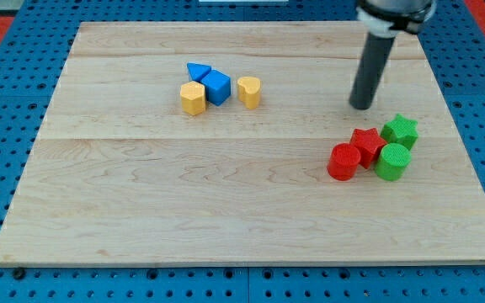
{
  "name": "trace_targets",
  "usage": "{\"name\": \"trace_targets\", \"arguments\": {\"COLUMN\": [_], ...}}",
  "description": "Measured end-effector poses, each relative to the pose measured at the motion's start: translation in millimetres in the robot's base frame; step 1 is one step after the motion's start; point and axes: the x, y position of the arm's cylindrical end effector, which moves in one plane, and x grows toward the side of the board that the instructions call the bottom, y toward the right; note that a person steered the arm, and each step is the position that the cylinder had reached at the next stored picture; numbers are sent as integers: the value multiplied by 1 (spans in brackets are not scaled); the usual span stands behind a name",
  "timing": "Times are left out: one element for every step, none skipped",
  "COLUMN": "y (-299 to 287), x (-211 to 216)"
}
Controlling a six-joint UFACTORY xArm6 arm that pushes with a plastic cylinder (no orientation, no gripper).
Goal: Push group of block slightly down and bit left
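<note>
Our tool is a plain dark rod with nothing to open or close and nothing gripped; my tip rests on the wooden board in the right half of the view, touching no block.

From my tip, the nearest cluster lies at about five o'clock, near but apart. It holds a green star block, a red star block, a green cylinder and a red cylinder. The two stars and the green cylinder look pressed together, and the red cylinder sits just beside the red star at its seven o'clock.

We judge this to be the group the task means, because my tip stands above and slightly to the view's left of the cluster's middle. That is the side a pusher needs if the blocks are to go down and a bit right. A stroke toward five o'clock would meet the red star or the green star first. Since the four are packed, they could travel as one, though the outer cylinders may peel away.

Far off at nine to ten o'clock sits a second cluster: a blue triangular block, a blue cube, a yellow hexagonal block, and a yellow heart-like block slightly apart from them. Its distance from my tip suggests it is not the target.
</note>
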Motion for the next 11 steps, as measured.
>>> {"name": "trace_targets", "arguments": {"y": [60,37,38,36,70,68,56,63,7,7,0], "x": [18,42,84,59,14,73,112,56,74,117,63]}}
